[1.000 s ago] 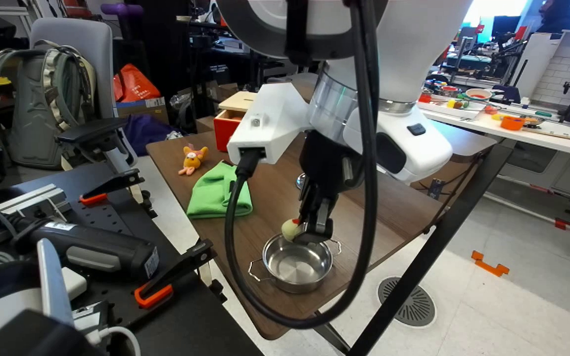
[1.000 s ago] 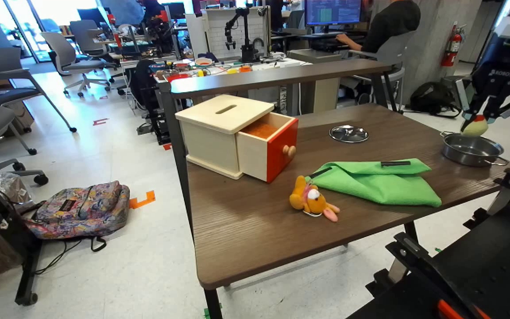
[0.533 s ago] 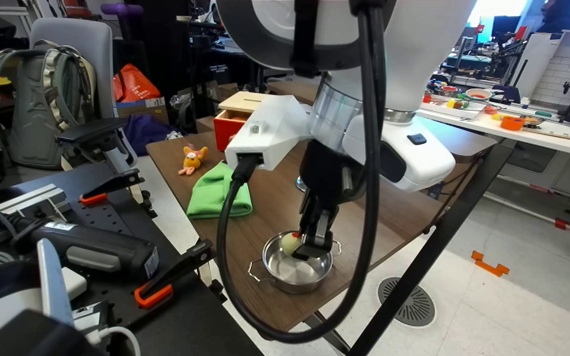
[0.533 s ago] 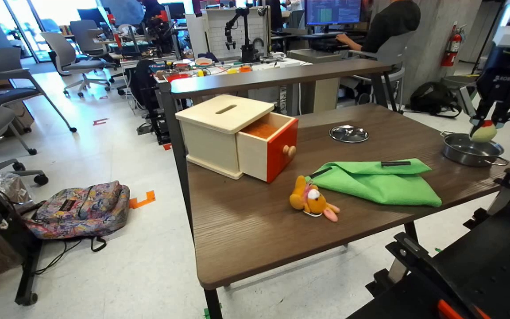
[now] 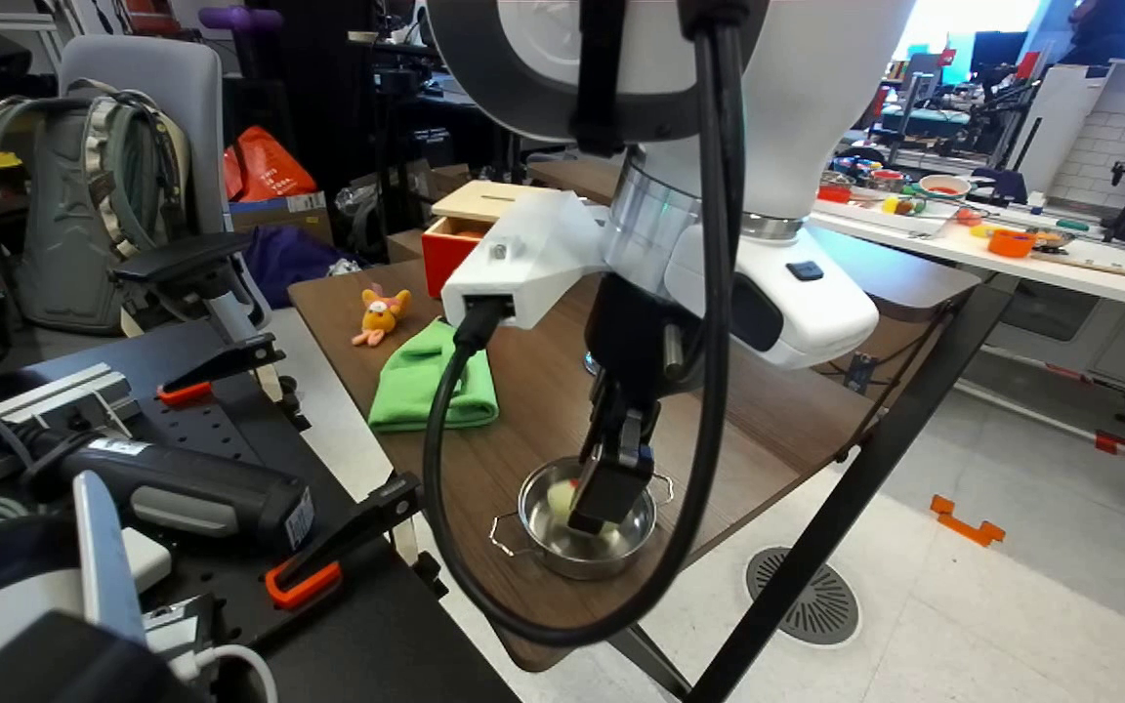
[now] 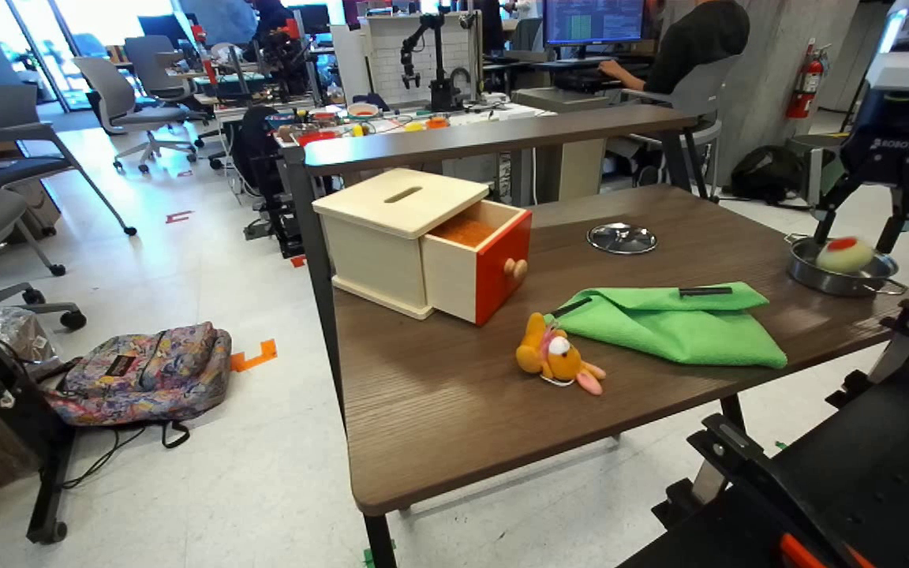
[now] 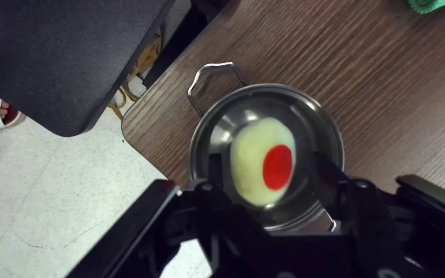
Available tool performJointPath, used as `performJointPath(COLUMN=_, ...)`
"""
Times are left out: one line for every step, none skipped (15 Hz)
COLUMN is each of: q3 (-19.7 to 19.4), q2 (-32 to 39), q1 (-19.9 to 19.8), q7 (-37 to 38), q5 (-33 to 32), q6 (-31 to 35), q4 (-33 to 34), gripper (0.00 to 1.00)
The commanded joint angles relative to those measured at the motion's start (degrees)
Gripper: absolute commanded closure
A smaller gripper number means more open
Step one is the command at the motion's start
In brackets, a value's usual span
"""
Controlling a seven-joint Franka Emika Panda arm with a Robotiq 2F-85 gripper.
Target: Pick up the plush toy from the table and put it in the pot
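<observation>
Plush toy (image 7: 247,158), pale, red-patched, inside the steel pot (image 7: 309,123), between the jaws, which are spread apart

toy (image 6: 845,257) in pot (image 6: 829,282), pot on table (image 6: 470,426), cloth (image 6: 683,335) there too (between pot and box (image 6: 379,260))

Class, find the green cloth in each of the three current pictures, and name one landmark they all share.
In an exterior view: green cloth left of centre, to the upper left of the pot.
In an exterior view: green cloth right of centre, to the lower left of the pot.
Wrist view: green cloth only in part, cut off at the top near the right corner.
Shared landmark: the pot, in all three.
</observation>
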Motion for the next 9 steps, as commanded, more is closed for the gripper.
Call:
performJointPath(q3=-0.74, q2=0.69, q1=1.1, q7=1.63, q5=-0.92, q6=0.23, q4=0.92, gripper=0.09)
performJointPath(q3=-0.72, q2=0.71, q1=1.12, q7=1.7, q5=-0.88, q6=0.18, q4=0.99, gripper=0.02)
performJointPath(q3=-0.74, q2=0.71, q1=1.18, q7=1.77, q5=-0.91, q6=0.15, q4=1.02, gripper=0.0)
performJointPath(q3=-0.74, q2=0.56, q1=1.22, q7=1.86, q5=-0.9, q6=0.15, q4=0.93, gripper=0.0)
performJointPath(q3=-0.76, q2=0.35, q1=1.25, q7=1.86, q5=-0.96, q6=0.02, q4=0.83, gripper=0.0)
performJointPath(q3=-0.84, q2=-0.44, q1=1.31, q7=1.74, q5=-1.13, q6=-0.18, q4=0.3, gripper=0.0)
performJointPath(q3=-0.87, q2=-1.79, q1=1.26, q7=1.28, q5=-1.22, q6=-0.38, q4=-0.67, gripper=0.0)
performJointPath(q3=-0.71, q2=-4.12, q1=1.06, q7=0.16, q5=-1.05, q6=0.08, q4=-2.59, gripper=0.0)
performJointPath(q3=-0.5, q2=-5.98, q1=0.88, q7=-0.76, q5=-0.71, q6=0.86, q4=-4.16, gripper=0.0)
